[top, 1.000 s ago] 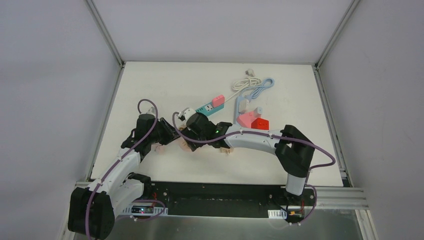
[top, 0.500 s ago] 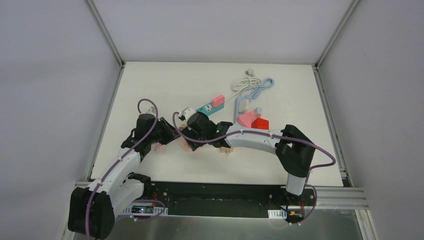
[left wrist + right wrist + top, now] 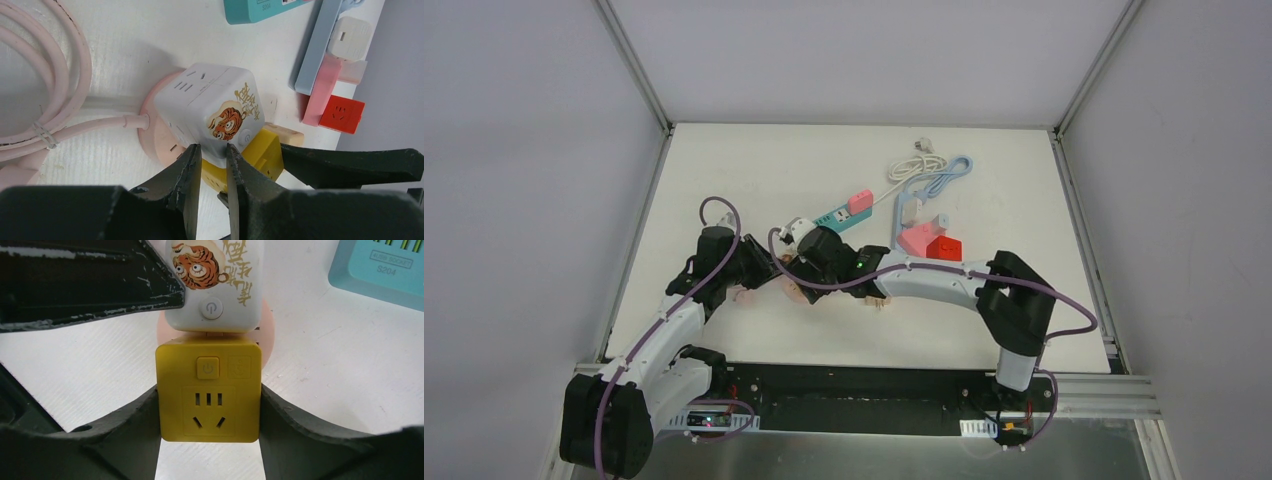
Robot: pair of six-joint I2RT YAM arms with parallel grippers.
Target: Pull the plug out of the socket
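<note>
Left tool (image 3: 212,150) pinched, right tool (image 3: 209,396) clamped.

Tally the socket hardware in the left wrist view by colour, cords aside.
White: 2, tiger-printed white cube socket, small white adapter
Pink: 2, round pink socket base, pink block
Yellow: 1, yellow cube adapter
Red: 1, red cube adapter
Teal: 1, teal power strip
Light blue: 1, light blue power strip
Beige: 1, beige block
Total: 9

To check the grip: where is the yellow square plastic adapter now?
The yellow adapter sits mid right wrist view, in the right gripper, against the white tiger-print cube socket.
</note>
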